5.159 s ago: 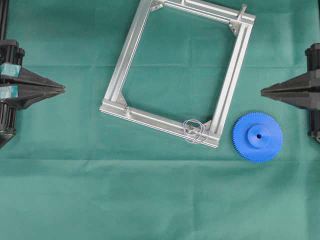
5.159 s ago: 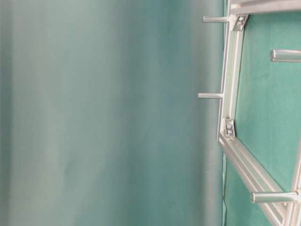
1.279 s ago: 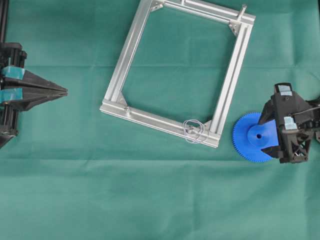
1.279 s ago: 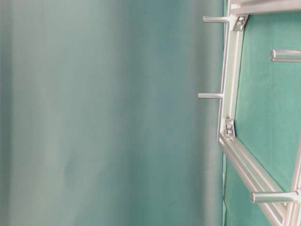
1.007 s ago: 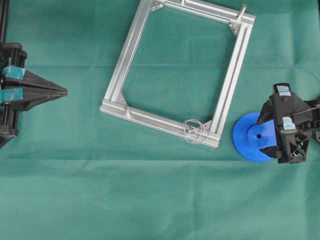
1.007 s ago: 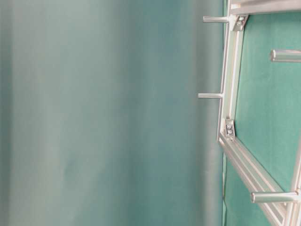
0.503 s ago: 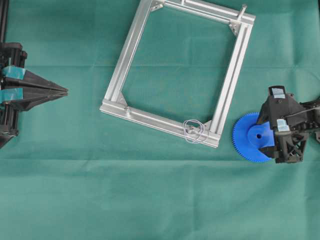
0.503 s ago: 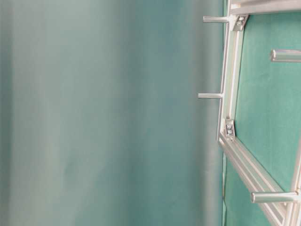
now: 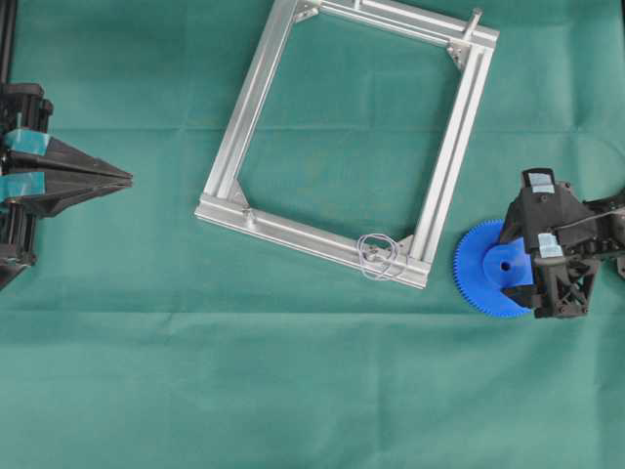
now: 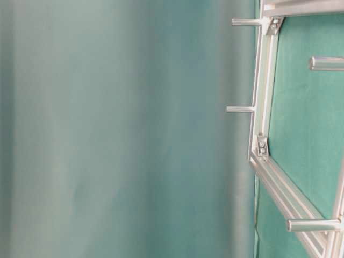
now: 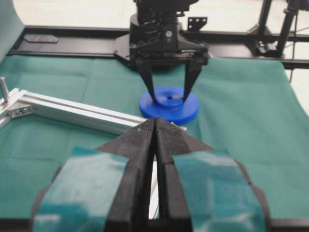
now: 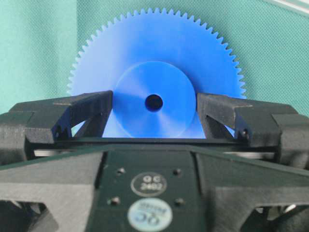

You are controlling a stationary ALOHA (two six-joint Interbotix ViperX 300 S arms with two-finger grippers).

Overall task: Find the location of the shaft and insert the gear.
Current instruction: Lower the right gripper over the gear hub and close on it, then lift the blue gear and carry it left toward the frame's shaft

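On the green cloth [image 9: 312,391], right of the aluminium frame's [image 9: 256,98] lower right corner, lies the gear [image 9: 488,274], flat, hub up; right gripper [image 12: 153,108] poised over it, jaws spread wide, one finger either side of the hub, contact unclear; left gripper [image 11: 155,130] at far left, jaws pressed together, holding nothing; thin pins stand on the frame, among them the shaft [image 9: 475,20] at its upper right corner.

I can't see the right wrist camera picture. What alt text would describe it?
A bright blue gear lies flat on green cloth, its raised hub with a small centre hole sitting between the two black fingers of the open right gripper. The gripper's black body fills the bottom of the picture.
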